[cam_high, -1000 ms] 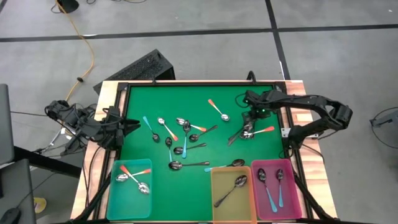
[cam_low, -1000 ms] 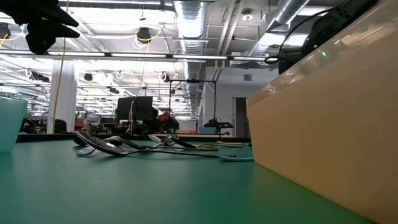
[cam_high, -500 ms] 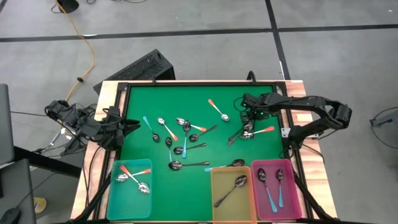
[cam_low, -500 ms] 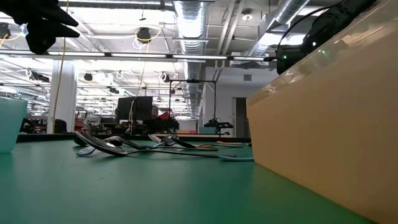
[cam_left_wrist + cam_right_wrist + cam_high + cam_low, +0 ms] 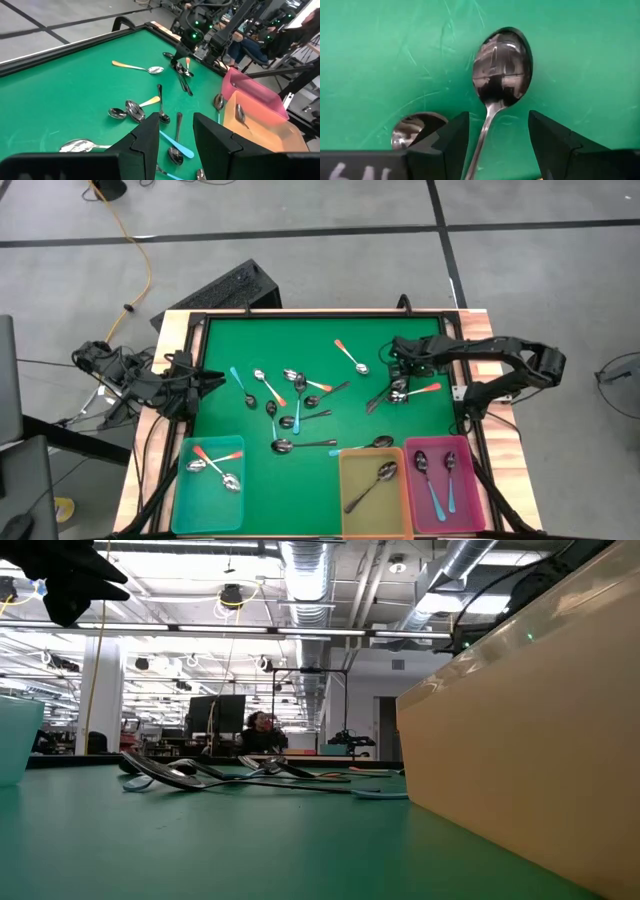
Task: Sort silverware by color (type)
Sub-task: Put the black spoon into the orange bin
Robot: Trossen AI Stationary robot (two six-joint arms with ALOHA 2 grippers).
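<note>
At the table's left edge the left gripper (image 5: 212, 379) waits with its fingers (image 5: 150, 135) a little apart and nothing between them, beside the teal bin (image 5: 184, 490), which holds two orange-handled spoons (image 5: 215, 465). Loose silverware (image 5: 290, 405) lies across the middle of the green mat (image 5: 300, 340), and near the front the yellow bin (image 5: 350, 498) holds one dark spoon. Far right, the right gripper (image 5: 397, 366) hangs low over a small cluster of spoons, its fingers (image 5: 547, 140) spread either side of a metal spoon (image 5: 500, 70) lying on the mat; the pink bin (image 5: 478, 498) holds blue-handled ones.
</note>
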